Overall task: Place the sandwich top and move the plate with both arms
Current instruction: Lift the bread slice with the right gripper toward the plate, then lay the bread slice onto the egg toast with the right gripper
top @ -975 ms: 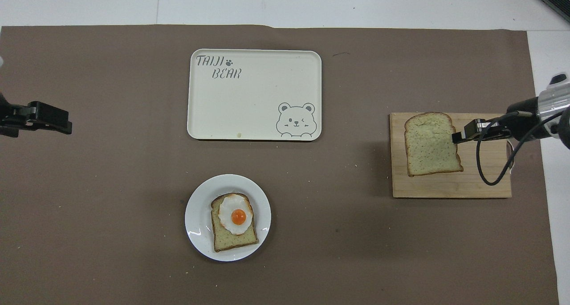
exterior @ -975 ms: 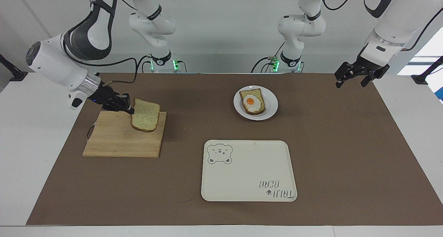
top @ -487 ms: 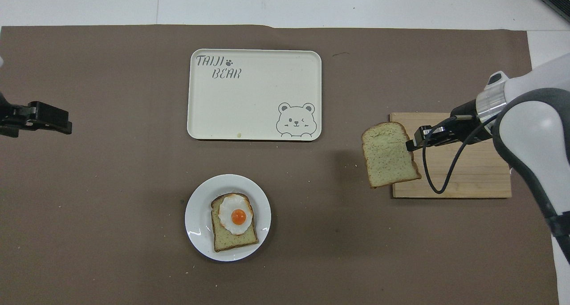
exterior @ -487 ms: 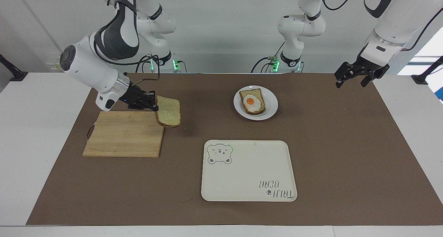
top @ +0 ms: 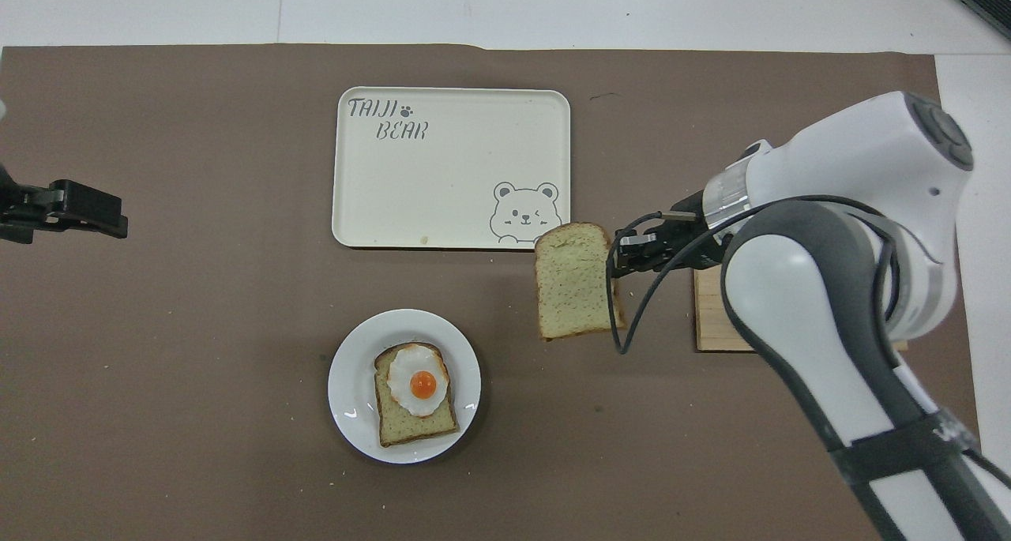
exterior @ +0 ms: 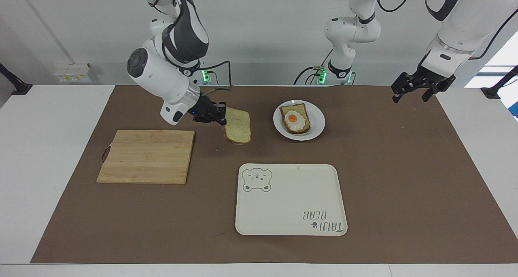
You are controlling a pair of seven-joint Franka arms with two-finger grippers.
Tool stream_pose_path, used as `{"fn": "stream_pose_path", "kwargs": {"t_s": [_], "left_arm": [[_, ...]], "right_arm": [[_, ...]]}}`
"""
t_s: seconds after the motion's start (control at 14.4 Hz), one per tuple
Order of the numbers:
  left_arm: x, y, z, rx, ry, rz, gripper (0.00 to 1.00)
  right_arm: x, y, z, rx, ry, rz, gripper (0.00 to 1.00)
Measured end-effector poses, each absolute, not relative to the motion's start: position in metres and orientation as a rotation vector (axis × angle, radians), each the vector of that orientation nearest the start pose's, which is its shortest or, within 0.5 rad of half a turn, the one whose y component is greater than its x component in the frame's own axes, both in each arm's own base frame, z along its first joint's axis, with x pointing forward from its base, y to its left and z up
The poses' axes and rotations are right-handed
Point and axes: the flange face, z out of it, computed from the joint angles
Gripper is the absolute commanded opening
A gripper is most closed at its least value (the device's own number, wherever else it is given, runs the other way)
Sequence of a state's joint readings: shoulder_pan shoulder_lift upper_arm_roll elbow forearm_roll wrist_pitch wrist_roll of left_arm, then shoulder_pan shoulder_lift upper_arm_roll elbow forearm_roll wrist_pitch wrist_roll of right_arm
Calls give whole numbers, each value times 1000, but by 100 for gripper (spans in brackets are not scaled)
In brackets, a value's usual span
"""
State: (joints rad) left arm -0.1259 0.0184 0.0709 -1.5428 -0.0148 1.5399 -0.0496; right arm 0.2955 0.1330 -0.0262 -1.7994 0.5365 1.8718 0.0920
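Observation:
My right gripper (exterior: 222, 118) (top: 613, 255) is shut on one edge of the sandwich top (exterior: 238, 125) (top: 575, 279), a plain speckled slice with a brown crust. It carries the slice in the air over the brown mat, between the wooden board and the plate. The small white plate (exterior: 315, 111) (top: 347, 383) holds a bread slice topped with a fried egg (exterior: 295, 118) (top: 419, 381). My left gripper (exterior: 412, 91) (top: 87, 209) hangs open in the air over the mat at the left arm's end of the table, where that arm waits.
A bare wooden cutting board (exterior: 145, 155) lies toward the right arm's end, largely covered by my right arm in the overhead view. A cream tray with a bear drawing (exterior: 290, 199) (top: 450, 168) lies farther from the robots than the plate.
My right arm has carried the bread slice off the cutting board toward the plate. The left arm has not moved.

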Motion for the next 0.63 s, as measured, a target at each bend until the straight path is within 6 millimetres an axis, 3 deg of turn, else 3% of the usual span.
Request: {"fn": "stream_pose_path", "kwargs": {"t_s": [0.14, 0.49, 0.63], "left_arm": [[556, -33, 625, -3154, 9, 35, 100], [556, -33, 625, -3154, 9, 35, 100], [556, -33, 625, -3154, 9, 35, 100]], "right_arm": [[556, 233, 477, -2651, -5, 184, 0], [538, 284, 483, -2575, -1, 193, 0], [527, 319, 482, -2574, 29, 156, 0]]}}
